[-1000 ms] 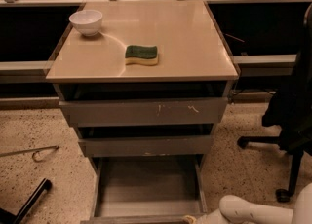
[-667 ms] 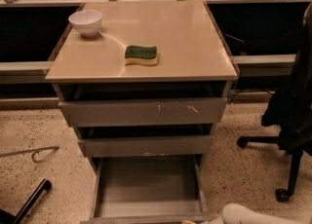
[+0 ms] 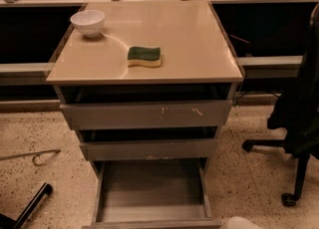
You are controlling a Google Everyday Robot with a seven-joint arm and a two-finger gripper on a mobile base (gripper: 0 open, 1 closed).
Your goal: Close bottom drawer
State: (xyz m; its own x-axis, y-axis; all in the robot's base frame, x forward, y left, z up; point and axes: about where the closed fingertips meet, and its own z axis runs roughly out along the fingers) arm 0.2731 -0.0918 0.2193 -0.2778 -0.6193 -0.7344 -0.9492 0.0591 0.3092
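The bottom drawer (image 3: 152, 193) of the grey metal cabinet stands pulled far out toward the camera. Its smooth grey tray is bare and its low front (image 3: 154, 224) lies at the frame's bottom edge. Above it sit the mid-width drawer front (image 3: 149, 149) and the widest, white-scratched front (image 3: 147, 115), both slightly out. My gripper is out of view below the bottom edge. Only a white piece of my arm (image 3: 240, 222) shows at the bottom right, beside the drawer's right front corner.
A white bowl (image 3: 88, 22) and a green-and-yellow sponge (image 3: 144, 56) rest on the beige cabinet top (image 3: 199, 49). A black office chair (image 3: 299, 123) stands close on the right. A black bar (image 3: 30, 205) and a metal hook (image 3: 35, 157) lie on the speckled floor at left.
The white arm at the bottom right has sunk lower and almost left the frame. The drawers, bowl and sponge have not moved.
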